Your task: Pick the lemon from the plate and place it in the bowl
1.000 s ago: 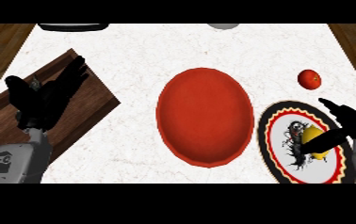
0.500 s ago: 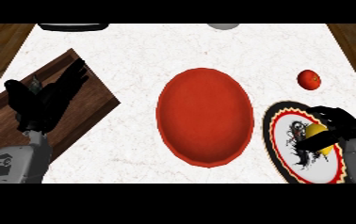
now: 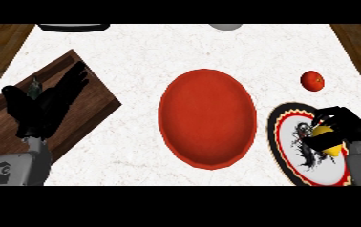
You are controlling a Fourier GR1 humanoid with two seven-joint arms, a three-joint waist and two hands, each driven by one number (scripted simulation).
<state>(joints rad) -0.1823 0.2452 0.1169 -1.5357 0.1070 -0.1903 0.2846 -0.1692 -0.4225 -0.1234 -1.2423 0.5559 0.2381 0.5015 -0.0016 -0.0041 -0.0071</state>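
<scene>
With the right hand (image 3: 337, 122) curled round the lemon (image 3: 325, 134) on the plate (image 3: 282, 130) at the frame's lower right, we lift straight up, then carry it left over the bowl (image 3: 206, 118) at centre, while the left hand (image 3: 44, 104) rests open at left.

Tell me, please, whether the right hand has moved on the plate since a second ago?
Yes. The right hand has curled in over the lemon on the plate, its fingers closing round the fruit.

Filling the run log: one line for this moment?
right robot hand: curled on lemon | lemon: on plate | bowl: empty | left robot hand: open
</scene>
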